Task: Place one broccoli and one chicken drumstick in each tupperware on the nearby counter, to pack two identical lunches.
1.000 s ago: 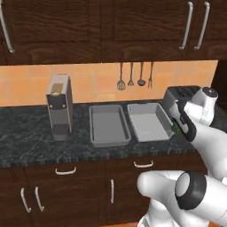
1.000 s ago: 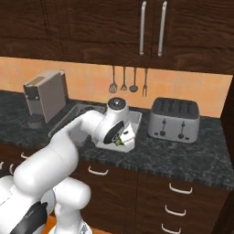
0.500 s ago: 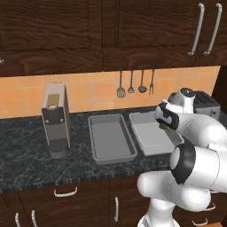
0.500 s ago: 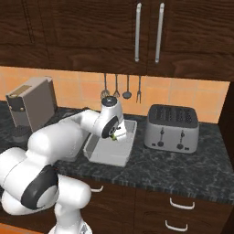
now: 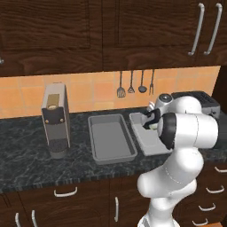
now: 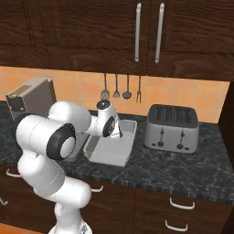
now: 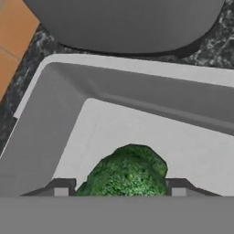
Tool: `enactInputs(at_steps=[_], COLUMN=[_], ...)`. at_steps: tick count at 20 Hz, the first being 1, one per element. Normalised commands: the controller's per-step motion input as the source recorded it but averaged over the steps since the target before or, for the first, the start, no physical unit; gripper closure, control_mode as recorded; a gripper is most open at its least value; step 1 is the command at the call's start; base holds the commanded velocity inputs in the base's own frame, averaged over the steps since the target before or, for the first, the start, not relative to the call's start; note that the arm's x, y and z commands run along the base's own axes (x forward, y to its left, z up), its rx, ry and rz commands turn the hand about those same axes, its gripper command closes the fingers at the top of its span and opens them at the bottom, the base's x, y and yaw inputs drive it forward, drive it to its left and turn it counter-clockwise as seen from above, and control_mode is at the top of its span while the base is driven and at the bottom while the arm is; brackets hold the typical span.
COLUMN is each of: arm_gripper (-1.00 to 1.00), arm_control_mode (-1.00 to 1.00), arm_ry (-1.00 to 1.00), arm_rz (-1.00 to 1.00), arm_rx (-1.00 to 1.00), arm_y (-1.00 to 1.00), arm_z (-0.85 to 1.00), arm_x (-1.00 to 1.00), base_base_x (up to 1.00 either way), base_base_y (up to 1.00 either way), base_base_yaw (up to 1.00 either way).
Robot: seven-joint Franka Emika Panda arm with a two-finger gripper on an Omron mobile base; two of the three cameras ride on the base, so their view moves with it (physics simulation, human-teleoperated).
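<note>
Base has barely moved along the counter (image 5: 26, 164); gripper (image 7: 118, 187) now over the right tupperware (image 5: 148, 144), near its corner, clamped on broccoli (image 7: 125, 173). Release looks due.

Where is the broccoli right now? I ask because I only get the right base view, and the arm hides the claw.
Observer: In the hand view the broccoli sits between the tips of the claw, above the floor of a tupperware.
Operator: Which one?
Observer: In the left base view the claw is over the right tupperware, the one nearer the toaster.
Operator: Anything in the other?
Observer: The left tupperware shows nothing inside.
</note>
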Motion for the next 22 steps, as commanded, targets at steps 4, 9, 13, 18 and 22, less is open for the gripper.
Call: enactInputs(at_steps=[4,9,13,18,22], arm_gripper=[-1.00,-1.00,-1.00,-1.00,-1.00], arm_control_mode=[-1.00,-1.00,-1.00,1.00,1.00], arm_ry=[-0.03,-0.08,-0.07,-0.02,0.00], arm_rz=[-0.03,0.01,0.11,0.11,0.00], arm_rx=[0.05,0.03,0.00,0.00,0.00], arm_y=[0.00,0.04,0.37,0.36,0.00], arm_z=[0.57,0.62,0.30,0.06,0.00], arm_x=[-0.15,-0.65,-1.00,-0.80,0.00], base_base_x=[0.00,0.00,0.00,-0.20,-1.00], base_base_y=[0.00,0.00,0.00,0.07,0.05], base_base_yaw=[0.00,0.00,0.00,0.02,-0.03])
